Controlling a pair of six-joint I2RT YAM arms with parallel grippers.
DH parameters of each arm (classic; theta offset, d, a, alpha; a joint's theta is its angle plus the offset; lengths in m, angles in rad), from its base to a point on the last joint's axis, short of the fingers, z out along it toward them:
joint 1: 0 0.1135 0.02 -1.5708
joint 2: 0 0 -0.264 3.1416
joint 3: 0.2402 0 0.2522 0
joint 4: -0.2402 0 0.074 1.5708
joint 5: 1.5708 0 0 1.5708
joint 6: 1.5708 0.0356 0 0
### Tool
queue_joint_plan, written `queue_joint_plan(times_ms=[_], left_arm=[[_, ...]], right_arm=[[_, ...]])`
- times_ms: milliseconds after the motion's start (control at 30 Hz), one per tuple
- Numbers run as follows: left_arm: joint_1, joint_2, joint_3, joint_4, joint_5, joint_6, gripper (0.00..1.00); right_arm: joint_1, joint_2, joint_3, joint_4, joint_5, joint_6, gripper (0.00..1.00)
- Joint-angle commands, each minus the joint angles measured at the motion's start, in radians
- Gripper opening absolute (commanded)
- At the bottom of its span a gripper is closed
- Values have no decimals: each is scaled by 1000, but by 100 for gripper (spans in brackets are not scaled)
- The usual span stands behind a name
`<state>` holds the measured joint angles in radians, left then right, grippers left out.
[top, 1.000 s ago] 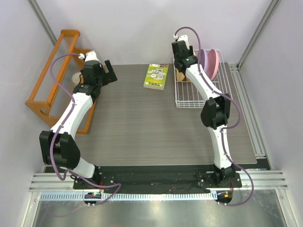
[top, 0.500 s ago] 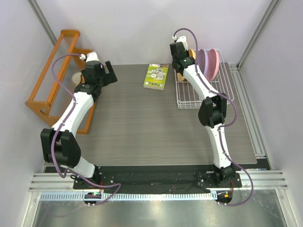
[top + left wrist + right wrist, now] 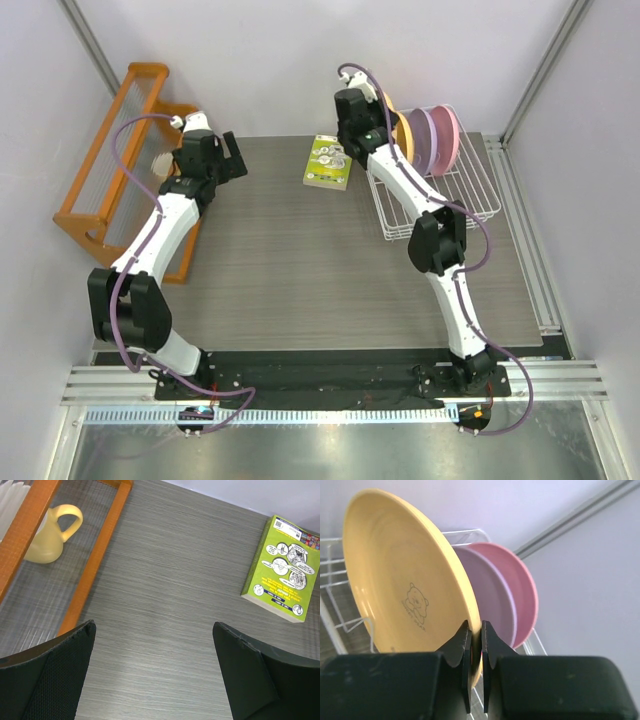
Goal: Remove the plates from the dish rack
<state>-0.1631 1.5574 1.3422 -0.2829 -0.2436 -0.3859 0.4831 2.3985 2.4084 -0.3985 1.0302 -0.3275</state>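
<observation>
Three plates stand on edge in the dish rack, side by side: the orange-yellow plate at the rack's left end, the lilac plate just behind it, and the pink plate farthest right. Your right gripper is at the rack's left end, with its jaws pinched tight on the rim of the orange-yellow plate, one finger on each face. That plate's lower edge is hidden behind the fingers, so it is probably resting in the rack, but you cannot confirm that here. Your left gripper hangs well apart from the rack, off to its left, jaws spread wide over bare table and holding nothing. A green booklet lies flat just left of the rack. Farther left is an orange wooden rack with a yellow jug inside.
</observation>
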Motion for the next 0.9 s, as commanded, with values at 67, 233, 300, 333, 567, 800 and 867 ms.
queue_joint_plan(times_ms=[67,233,300,333,567,800,867], left_arm=[[4,-7,25,4,-2,15,100],[4,-7,29,-1,50,27,99],[4,-2,29,5,99,19,100],[4,0,28,10,125,10,99],[4,-2,-70,161,455,-146,99],[2,-26,-199,361,581,-284,100],[4,-42,-244,431,601,-326,100]], right_arm=[[29,-91,-25,339,165,-191,2],[41,-205,-63,305,153,-150,2],[51,-242,-63,224,95,-76,2],[57,-258,-66,136,65,3,2],[112,-464,-242,-104,-151,315,2],[127,-614,-446,-180,-501,570,2],[132,-637,-507,-163,-582,603,2]])
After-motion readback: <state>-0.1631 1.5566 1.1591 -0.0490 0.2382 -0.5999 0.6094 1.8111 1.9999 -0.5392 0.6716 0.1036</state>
